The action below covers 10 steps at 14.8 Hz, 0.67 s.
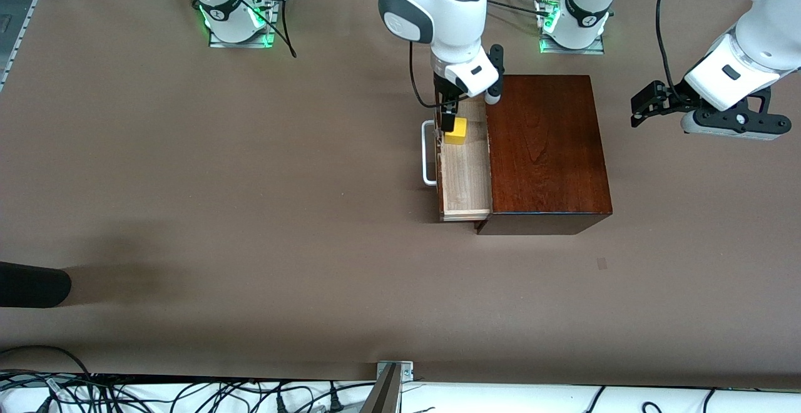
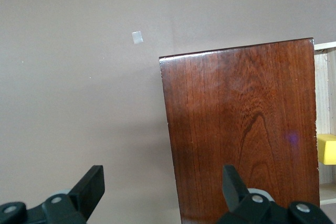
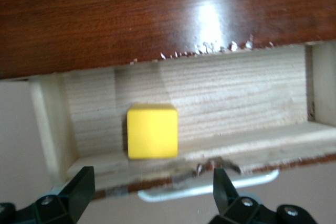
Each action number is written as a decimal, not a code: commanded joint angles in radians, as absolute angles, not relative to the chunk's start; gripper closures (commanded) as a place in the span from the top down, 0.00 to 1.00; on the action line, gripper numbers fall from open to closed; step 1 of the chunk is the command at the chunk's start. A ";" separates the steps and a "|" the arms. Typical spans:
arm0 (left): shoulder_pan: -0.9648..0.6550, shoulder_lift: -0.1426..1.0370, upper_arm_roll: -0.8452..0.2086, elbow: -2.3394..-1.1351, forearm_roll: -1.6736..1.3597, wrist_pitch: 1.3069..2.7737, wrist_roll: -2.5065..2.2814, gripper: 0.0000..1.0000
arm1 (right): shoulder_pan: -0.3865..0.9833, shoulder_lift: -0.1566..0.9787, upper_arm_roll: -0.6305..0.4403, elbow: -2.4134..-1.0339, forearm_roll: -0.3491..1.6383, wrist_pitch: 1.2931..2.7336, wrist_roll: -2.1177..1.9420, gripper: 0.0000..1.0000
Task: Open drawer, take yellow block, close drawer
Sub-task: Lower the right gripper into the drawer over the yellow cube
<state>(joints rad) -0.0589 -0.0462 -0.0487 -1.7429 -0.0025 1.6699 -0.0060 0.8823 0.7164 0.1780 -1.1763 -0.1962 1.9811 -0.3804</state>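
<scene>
The mahogany box [image 1: 547, 150] stands mid-table with its drawer [image 1: 466, 178] pulled out toward the right arm's end, white handle [image 1: 428, 156] outermost. The yellow block [image 1: 456, 131] sits on the drawer's pale floor, at the end farther from the front camera. My right gripper [image 1: 448, 120] hangs open just above the drawer's front edge, beside the block. In the right wrist view the block [image 3: 152, 131] lies ahead of the open right gripper [image 3: 152, 188], with the handle [image 3: 210, 190] below it. My left gripper [image 1: 639, 107] waits open in the air past the box's closed end; its own view shows the box [image 2: 241, 129].
A small grey square mark [image 1: 601, 263] is on the brown table, nearer the front camera than the box. A dark rounded object [image 1: 31, 285] juts in at the right arm's end. Cables run along the near table edge.
</scene>
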 commanded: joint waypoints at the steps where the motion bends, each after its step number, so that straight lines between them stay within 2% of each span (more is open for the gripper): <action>1: -0.061 -0.051 -0.051 -1.724 0.018 1.647 0.005 1.00 | 0.900 0.776 0.167 -1.134 -0.230 2.025 -0.396 1.00; 10: -0.061 -0.051 -0.051 -1.723 0.018 1.647 0.005 1.00 | 0.910 0.831 0.166 -1.134 -0.255 2.075 -0.394 1.00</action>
